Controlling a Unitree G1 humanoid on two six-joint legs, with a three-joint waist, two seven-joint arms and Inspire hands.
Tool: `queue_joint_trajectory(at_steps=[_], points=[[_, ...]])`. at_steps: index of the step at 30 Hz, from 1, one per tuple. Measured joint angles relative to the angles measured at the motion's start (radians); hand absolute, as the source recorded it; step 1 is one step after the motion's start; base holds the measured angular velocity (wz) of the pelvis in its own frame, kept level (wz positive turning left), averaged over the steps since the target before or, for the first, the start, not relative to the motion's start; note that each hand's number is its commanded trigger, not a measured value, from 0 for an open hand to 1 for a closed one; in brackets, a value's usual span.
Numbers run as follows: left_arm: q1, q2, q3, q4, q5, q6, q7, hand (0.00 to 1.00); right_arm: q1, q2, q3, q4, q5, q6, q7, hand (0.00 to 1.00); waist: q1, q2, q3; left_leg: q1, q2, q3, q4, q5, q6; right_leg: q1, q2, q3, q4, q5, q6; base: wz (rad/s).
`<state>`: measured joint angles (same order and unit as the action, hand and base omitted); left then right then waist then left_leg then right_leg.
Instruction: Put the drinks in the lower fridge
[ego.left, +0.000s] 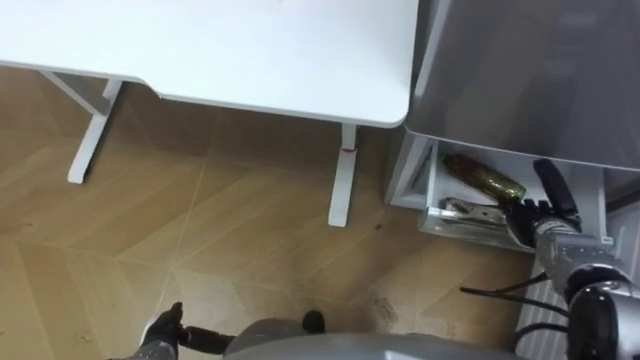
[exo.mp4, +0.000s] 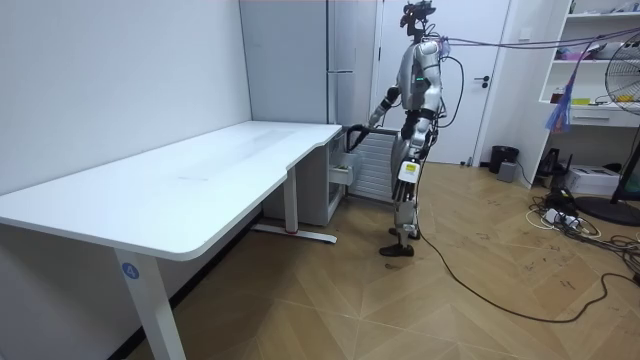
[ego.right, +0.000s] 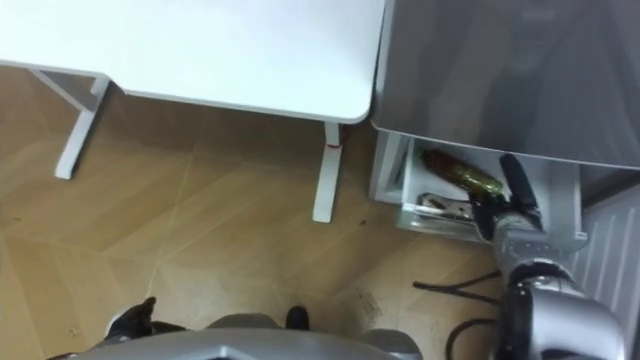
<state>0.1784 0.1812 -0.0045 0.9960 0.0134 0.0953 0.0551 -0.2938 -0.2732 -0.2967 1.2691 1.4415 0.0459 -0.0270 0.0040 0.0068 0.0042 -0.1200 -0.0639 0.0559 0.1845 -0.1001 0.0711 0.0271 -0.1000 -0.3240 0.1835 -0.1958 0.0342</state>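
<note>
The grey fridge (ego.left: 520, 70) stands to my right, beside the white desk. Its lower compartment (ego.left: 432, 190) is open, with white walls showing. Inside lies a brown bottle with a greenish label (ego.left: 486, 178), tilted on its side, and a silvery drink (ego.left: 468, 210) lies in front of it. My right hand (ego.left: 542, 212) reaches into the opening just right of the bottle, fingers straight and holding nothing. My left hand (ego.left: 160, 330) hangs low at the lower left. In the room view I stand upright at the fridge with my right arm (exo.mp4: 372, 112) stretched toward it.
The white desk (ego.left: 250, 50) spans the upper left, with one leg (ego.left: 342, 185) close to the fridge. A white ribbed panel (ego.left: 625, 240) stands to the right of the compartment. Wooden floor lies below. Cables (exo.mp4: 570, 225) and a fan (exo.mp4: 625, 120) sit at the room view's right.
</note>
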Motion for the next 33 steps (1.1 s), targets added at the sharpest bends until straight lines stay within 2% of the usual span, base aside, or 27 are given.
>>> queue_joint_trajectory(at_steps=[3,5,10,14,16,17,18,21,26,28,30,33], points=[[0.014,0.0,0.027,0.001,0.0,0.0,0.015,0.0,0.042,-0.001,0.0,0.021,-0.028,0.007,0.007,0.0,0.0,-0.007,0.0036,0.036,0.0,0.009,-0.017,-0.001,-0.001,0.021,0.002,0.024,-0.003,0.0,0.0,-0.13],[0.019,-0.002,0.037,0.003,0.001,0.001,0.029,0.0,0.065,-0.001,0.0,0.028,-0.031,0.02,0.007,0.0,0.0,-0.009,0.0045,0.043,0.0,0.008,-0.017,-0.004,-0.003,0.029,0.004,0.026,-0.013,0.002,0.002,-0.09],[0.02,-0.009,0.041,0.003,0.006,0.001,0.049,0.0,0.114,0.0,0.0,0.031,-0.062,0.021,0.008,0.0,-0.004,-0.009,0.0048,0.048,0.0,0.013,-0.017,-0.005,-0.004,0.038,0.008,0.034,-0.013,0.003,-0.001,-0.04],[0.024,-0.009,0.044,0.001,0.066,0.003,0.049,0.0,0.157,0.008,0.002,0.054,-0.142,0.023,0.034,0.0,-0.008,-0.015,0.0058,0.065,0.003,0.02,-0.017,-0.01,-0.009,0.046,0.014,0.05,-0.018,0.003,-0.001,-0.07],[0.028,-0.01,0.048,0.001,0.069,0.003,0.042,0.0,0.186,0.011,0.001,0.054,-0.155,0.024,0.043,0.0,-0.01,-0.02,0.008,0.07,0.004,0.023,-0.018,-0.01,-0.01,0.05,0.014,0.053,-0.019,0.003,-0.001,-0.02],[0.029,-0.014,0.074,0.001,0.07,0.003,0.036,0.0,0.208,0.011,0.0,0.055,-0.167,0.029,0.052,0.0,-0.011,-0.027,0.0117,0.077,0.003,0.022,-0.018,-0.012,-0.01,0.06,0.015,0.059,-0.029,0.003,-0.001,-0.06],[0.029,-0.015,0.092,0.001,0.07,0.003,0.03,0.0,0.224,0.011,0.0,0.056,-0.183,0.034,0.056,0.0,-0.013,-0.029,0.0085,0.079,0.003,0.023,-0.018,-0.014,-0.01,0.062,0.016,0.069,-0.032,0.003,-0.001,-0.07],[0.044,-0.014,0.124,0.002,0.071,0.003,0.02,0.0,0.24,0.012,0.0,0.087,-0.199,0.038,0.079,0.0,-0.026,-0.036,0.0085,0.082,0.001,0.026,-0.018,-0.016,-0.009,0.062,0.016,0.079,-0.033,0.003,-0.001,-0.07],[0.047,-0.013,0.149,0.005,0.08,-0.001,0.02,0.0,0.273,0.016,0.0,0.106,-0.253,0.043,0.098,0.0,-0.027,-0.047,0.0068,0.097,0.002,0.025,-0.018,-0.022,-0.009,0.069,0.018,0.103,-0.033,0.003,-0.001,-0.13],[0.049,-0.013,0.16,0.006,0.08,-0.006,0.02,0.0,0.288,0.016,0.001,0.117,-0.313,0.043,0.112,0.0,-0.033,-0.059,0.0064,0.108,0.001,0.023,-0.018,-0.026,-0.009,0.08,0.018,0.105,-0.036,0.002,0.0,-0.05],[0.053,-0.013,0.16,0.006,0.079,-0.012,0.022,0.0,0.307,0.022,0.05,0.128,-0.444,0.043,0.116,0.0,-0.026,-0.062,-0.0003,0.115,0.002,0.023,-0.013,-0.033,-0.01,0.088,0.021,0.121,-0.04,0.001,-0.001,-0.09],[0.053,-0.013,0.156,0.006,0.08,-0.012,0.026,0.0,0.334,0.044,0.129,0.126,-0.559,0.043,0.113,0.0,-0.022,-0.062,0.0004,0.112,0.008,0.022,0.011,-0.05,-0.012,0.096,0.029,0.134,-0.045,0.003,-0.002,-0.08]])
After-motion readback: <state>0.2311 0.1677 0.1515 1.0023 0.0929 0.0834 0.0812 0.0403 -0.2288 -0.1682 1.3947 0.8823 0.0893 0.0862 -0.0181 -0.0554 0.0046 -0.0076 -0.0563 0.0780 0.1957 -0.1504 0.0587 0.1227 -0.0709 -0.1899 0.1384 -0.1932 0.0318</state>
